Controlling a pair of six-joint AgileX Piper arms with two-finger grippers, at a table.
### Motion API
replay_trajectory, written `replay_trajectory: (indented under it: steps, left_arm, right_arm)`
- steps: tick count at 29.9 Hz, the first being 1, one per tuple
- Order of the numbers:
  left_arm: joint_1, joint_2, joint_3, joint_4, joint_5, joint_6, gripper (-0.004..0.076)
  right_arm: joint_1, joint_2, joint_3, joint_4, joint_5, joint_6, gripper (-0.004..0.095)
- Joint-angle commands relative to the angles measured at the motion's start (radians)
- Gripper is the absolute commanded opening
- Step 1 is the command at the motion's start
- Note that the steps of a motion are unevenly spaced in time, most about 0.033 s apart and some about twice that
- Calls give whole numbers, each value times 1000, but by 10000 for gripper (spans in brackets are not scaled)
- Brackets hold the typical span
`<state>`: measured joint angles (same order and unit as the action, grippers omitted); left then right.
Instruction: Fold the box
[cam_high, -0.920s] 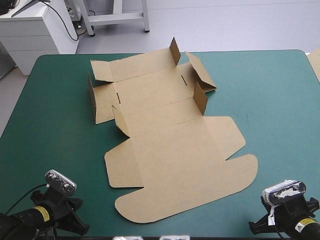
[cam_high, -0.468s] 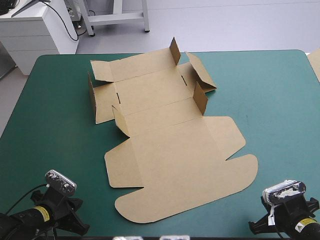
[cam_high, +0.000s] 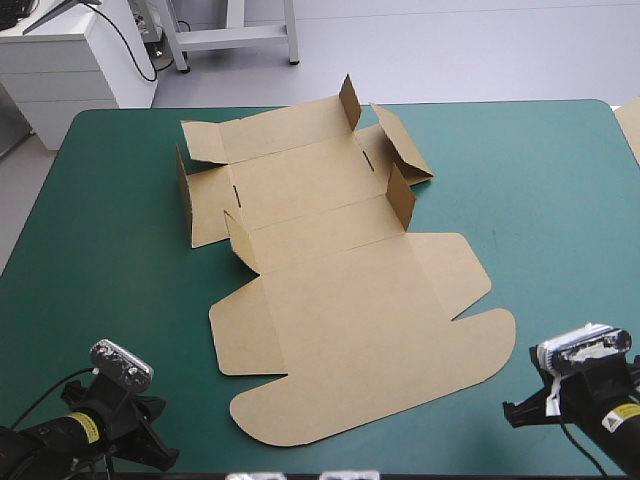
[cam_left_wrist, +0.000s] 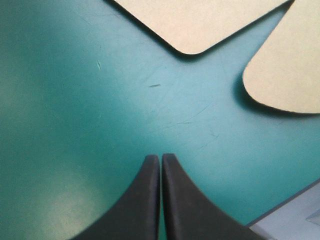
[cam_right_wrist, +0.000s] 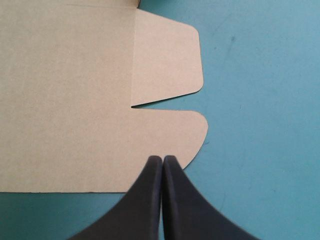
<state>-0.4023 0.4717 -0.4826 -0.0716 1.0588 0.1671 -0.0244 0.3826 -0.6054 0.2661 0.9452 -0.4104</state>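
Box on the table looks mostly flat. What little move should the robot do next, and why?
Probably open the right gripper and move it forward past the rounded near flap, toward the box's far part. It and the left gripper are shut, holding nothing, and the box lies mostly flat on the teal-green cover, only its far flaps raised.

The box (cam_high: 340, 300) is plain brown (two short dark slits (cam_high: 236, 193) in its far part); the table cover (cam_high: 540, 180) teal-green; the fingers (cam_left_wrist: 142, 200) black.

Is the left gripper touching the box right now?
Apart. In the left wrist view the left gripper is shut over bare teal-green cover, and a broad stretch of cover lies between its tip and the nearest rounded corners of the box.
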Motion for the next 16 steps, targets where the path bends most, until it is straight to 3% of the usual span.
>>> replay_trajectory:
  steps: [1, 8, 16]
  left_arm:
    - [-8, 9, -31, -15, -47, 2, -8]
    - [-8, 9, -31, -17, -47, 2, -8]
    - [-8, 9, -31, -17, -47, 2, -8]
  right_arm:
    - [2, 120, -111, 14, -80, -39, -21]
    - [2, 416, -364, 24, -82, -41, -21]
    - [2, 746, -668, 177, 17, -135, -21]
